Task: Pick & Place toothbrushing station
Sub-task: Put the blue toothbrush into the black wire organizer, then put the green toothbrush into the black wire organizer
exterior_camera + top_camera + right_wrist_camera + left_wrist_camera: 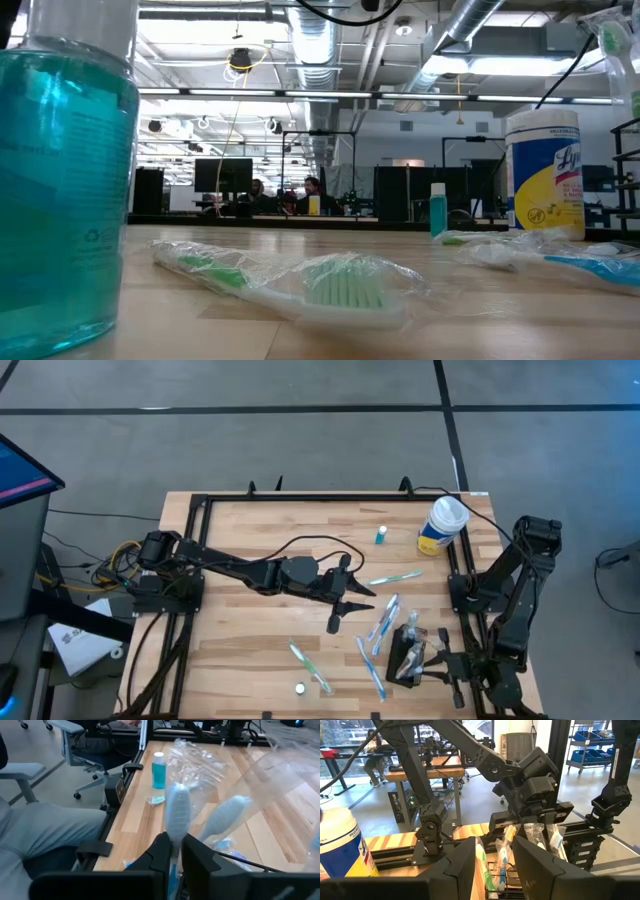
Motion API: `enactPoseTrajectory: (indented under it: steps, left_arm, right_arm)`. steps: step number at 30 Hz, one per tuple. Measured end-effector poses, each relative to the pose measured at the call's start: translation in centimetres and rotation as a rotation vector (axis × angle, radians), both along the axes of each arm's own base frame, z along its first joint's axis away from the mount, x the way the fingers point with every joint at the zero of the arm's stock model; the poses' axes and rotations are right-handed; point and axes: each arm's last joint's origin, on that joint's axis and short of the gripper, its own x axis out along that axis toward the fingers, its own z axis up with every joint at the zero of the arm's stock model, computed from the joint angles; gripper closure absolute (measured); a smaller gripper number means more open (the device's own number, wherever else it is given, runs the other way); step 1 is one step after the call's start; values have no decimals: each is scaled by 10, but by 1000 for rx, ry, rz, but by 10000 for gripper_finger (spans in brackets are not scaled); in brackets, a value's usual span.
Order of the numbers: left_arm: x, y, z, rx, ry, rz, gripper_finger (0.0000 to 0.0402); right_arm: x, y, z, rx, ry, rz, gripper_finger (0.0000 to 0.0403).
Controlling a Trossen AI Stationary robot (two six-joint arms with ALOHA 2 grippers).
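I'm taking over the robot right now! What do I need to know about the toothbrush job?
Left claw: open and empty, over the middle of the table.
Right claw: at the black holder near the table's right side, around a wrapped toothbrush; whether it grips is unclear.
Done: a few wrapped brushes stand in the holder.
Left: loose toothbrushes lie on the table, probably next to go in.

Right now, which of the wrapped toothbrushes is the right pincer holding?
The white-headed toothbrush, standing upright between the right pincer fingers over the black holder. The other wrapped toothbrushes stand in the holder or lie flat on the table.
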Motion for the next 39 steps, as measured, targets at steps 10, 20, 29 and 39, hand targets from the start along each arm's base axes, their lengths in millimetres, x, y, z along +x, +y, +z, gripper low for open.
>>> enactPoseTrajectory:
  steps: [10,20,29,39]
  left_arm:
    - [0,0,0,0,0,0,275]
    - [0,0,0,0,0,0,275]
    - [0,0,0,0,0,0,275]
    - [-3,0,-16,-28,51,2,275]
  right_arm:
    - [0,1,1,14,1,5,338]
    - [-1,-2,6,32,-3,6,298]
    - [-4,-10,22,94,11,45,265]
    - [-9,-28,51,177,-12,93,269]
